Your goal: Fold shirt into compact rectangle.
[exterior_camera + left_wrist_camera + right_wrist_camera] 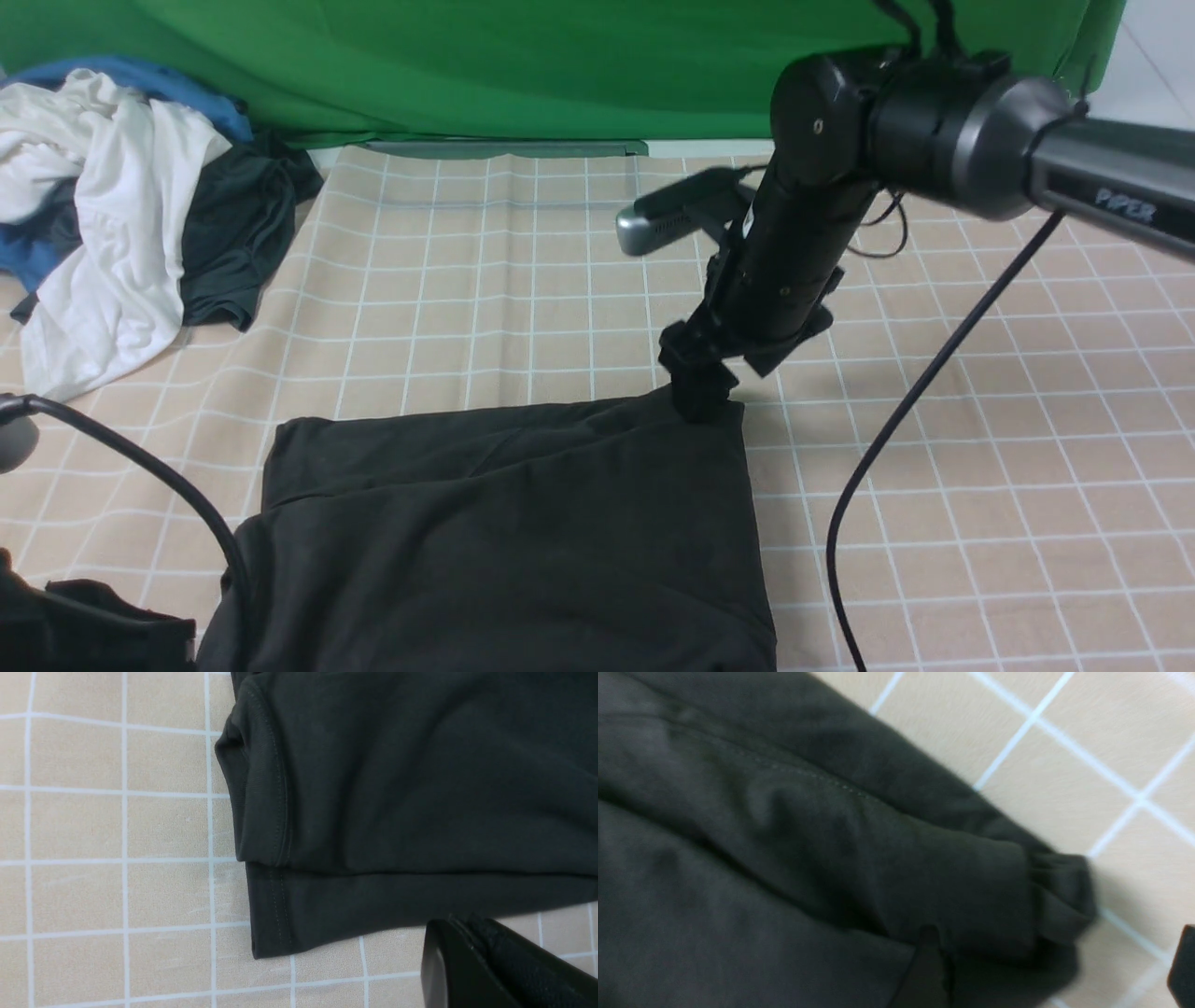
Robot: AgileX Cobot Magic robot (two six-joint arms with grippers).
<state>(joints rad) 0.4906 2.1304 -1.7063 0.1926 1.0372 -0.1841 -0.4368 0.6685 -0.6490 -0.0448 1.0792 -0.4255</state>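
Where green backdrop ends, checked tablecloth begins.

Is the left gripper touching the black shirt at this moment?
Apart. In the left wrist view, the left gripper sits over bare checked cloth, and its tips hover above the black shirt hem.
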